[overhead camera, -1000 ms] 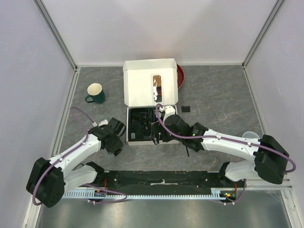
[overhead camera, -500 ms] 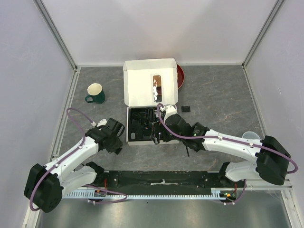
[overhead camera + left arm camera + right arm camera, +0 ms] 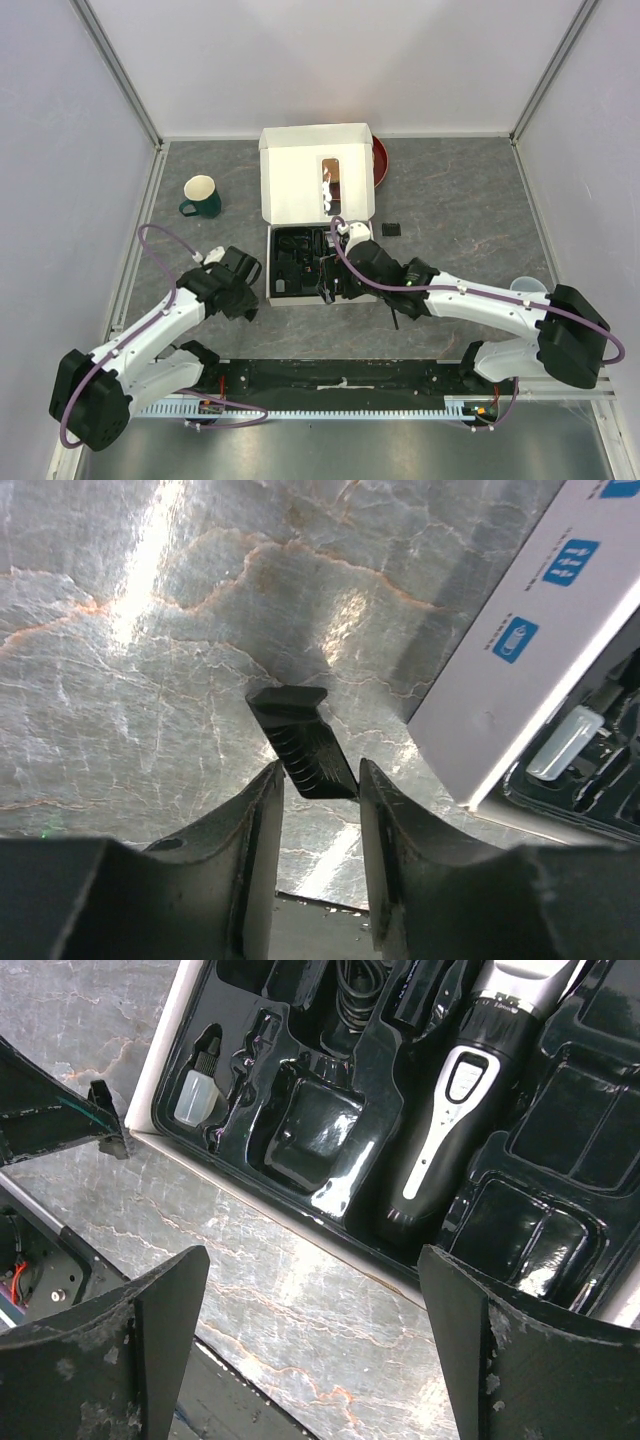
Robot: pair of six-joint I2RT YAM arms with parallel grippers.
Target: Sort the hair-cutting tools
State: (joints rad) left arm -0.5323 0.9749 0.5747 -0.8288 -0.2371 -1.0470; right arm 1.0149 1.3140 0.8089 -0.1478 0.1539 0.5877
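Note:
The open white box holds a black tray (image 3: 283, 262). In the right wrist view the black-and-silver clipper (image 3: 470, 1090) lies in the tray, with a coiled black cable (image 3: 350, 990) to the left of it. My right gripper (image 3: 310, 1260) is wide open and empty above the box's near edge (image 3: 335, 278). My left gripper (image 3: 320, 770) is just left of the box (image 3: 240, 285), its fingertips closed on the near end of a black comb guard (image 3: 300, 742) low over the table. Another small guard (image 3: 391, 229) lies right of the box. A thin black brush (image 3: 394, 312) lies under my right arm.
The box lid (image 3: 315, 185) stands open at the back, with a red plate (image 3: 381, 160) behind it. A green mug (image 3: 203, 197) is at far left. A clear cup (image 3: 528, 288) is at right. A small clear bottle (image 3: 192, 1095) sits in the tray.
My left arm has shifted a little, its elbow swinging left and the gripper edging slightly away from the near edge. The right arm has hardly moved.

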